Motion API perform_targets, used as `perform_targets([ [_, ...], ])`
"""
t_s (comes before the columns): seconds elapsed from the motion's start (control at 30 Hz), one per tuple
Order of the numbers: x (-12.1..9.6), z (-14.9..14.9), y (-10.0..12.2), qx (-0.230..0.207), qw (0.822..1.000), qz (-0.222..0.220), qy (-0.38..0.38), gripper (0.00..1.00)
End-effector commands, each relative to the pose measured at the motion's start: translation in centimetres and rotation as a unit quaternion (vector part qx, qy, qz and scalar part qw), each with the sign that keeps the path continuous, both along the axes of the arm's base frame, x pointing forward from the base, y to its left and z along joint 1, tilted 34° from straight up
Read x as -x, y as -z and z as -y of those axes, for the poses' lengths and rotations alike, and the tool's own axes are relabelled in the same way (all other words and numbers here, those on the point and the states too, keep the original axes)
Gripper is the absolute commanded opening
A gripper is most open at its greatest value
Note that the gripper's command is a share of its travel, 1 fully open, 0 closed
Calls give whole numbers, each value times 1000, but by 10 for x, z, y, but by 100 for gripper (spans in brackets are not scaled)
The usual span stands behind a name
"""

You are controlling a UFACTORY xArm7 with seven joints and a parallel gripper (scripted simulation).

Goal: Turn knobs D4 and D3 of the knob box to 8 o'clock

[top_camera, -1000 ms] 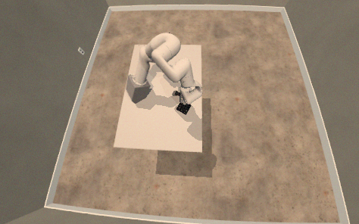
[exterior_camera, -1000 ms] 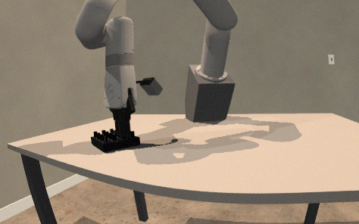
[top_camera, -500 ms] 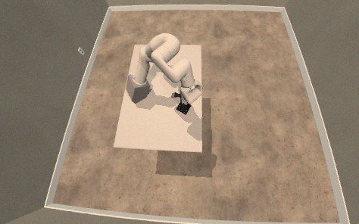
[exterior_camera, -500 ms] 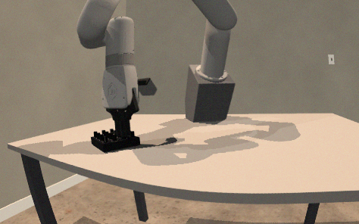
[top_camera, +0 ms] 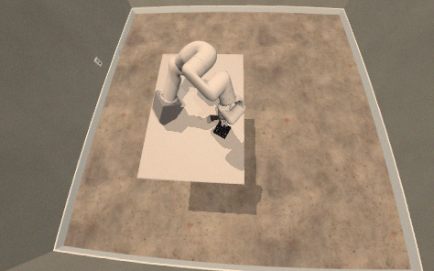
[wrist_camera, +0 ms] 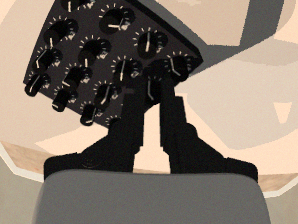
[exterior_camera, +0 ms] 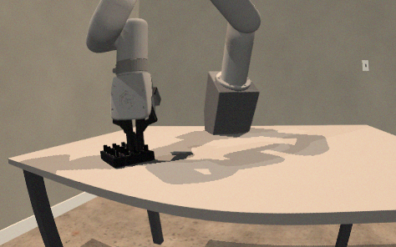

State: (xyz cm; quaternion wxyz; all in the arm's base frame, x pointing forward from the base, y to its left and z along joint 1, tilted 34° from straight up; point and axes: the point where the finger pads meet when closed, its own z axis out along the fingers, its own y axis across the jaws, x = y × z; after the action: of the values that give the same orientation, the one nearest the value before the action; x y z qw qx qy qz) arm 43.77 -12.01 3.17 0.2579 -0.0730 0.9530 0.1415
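Gripper [wrist_camera: 157, 90] down on the knob box [wrist_camera: 73, 43], fingers clamped on a knob [wrist_camera: 160, 72] in the edge row nearest the camera, second in from the right-hand corner in the wrist view. Cannot read its label. Knob box flat on the table [exterior_camera: 271, 175], close to the left front edge in the exterior view, squarely under the wrist, sitting skewed in the wrist view.
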Motion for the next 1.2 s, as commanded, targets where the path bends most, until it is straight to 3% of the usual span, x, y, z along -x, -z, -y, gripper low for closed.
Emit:
perform_targets([
  [0.0, 0, 1, -1, 12, 1000, 9, -20, 8],
  [0.53, 0, 1, 0, 99, 978, 66, -173, 8],
  [1.17, 0, 1, 0, 181, 924, 119, -316, 8],
])
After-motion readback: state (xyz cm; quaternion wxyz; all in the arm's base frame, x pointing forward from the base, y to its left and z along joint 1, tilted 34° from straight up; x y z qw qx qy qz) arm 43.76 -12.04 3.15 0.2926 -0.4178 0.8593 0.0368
